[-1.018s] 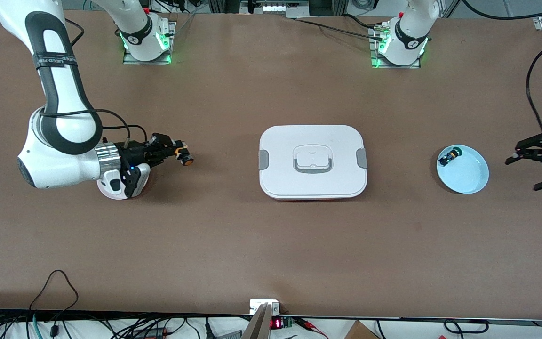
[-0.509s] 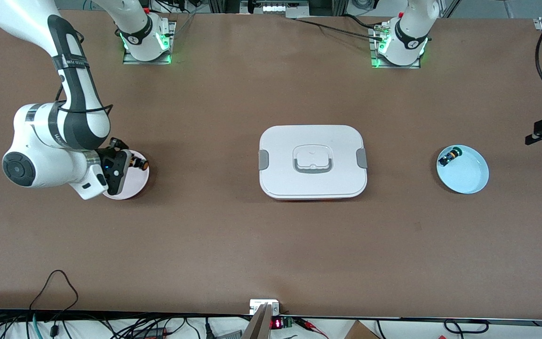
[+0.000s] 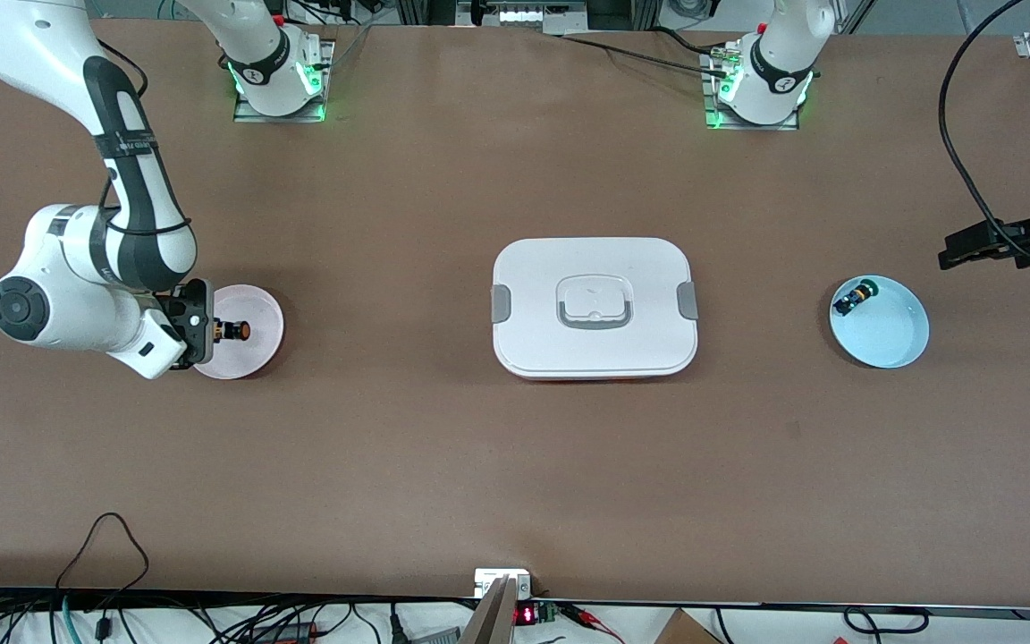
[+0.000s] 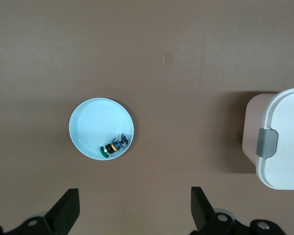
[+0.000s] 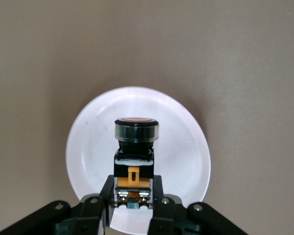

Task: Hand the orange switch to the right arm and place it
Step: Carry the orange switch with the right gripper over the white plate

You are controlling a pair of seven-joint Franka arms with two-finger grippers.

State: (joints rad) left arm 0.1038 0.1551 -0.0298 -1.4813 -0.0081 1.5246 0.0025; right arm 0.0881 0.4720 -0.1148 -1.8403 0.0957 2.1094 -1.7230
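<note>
The orange switch (image 3: 233, 330), black with an orange cap, is gripped in my right gripper (image 3: 211, 329) just over the pink-white plate (image 3: 256, 356) at the right arm's end of the table. In the right wrist view the fingers (image 5: 106, 193) clamp the switch's body (image 5: 135, 147) over the plate (image 5: 183, 147); I cannot tell whether it touches the plate. My left gripper (image 3: 971, 246) hangs open and empty over the table beside the light blue plate (image 3: 895, 344); its fingers (image 4: 68, 211) stand wide apart.
A white lidded container (image 3: 594, 358) sits at the table's middle; it also shows in the left wrist view (image 4: 284, 142). The blue plate (image 4: 93, 125) holds a small green-capped switch (image 3: 855, 297), also seen in the left wrist view (image 4: 113, 146).
My right arm has swung the orange switch from beside the pink-white plate to low over it. My left gripper has shifted near the table's edge.
</note>
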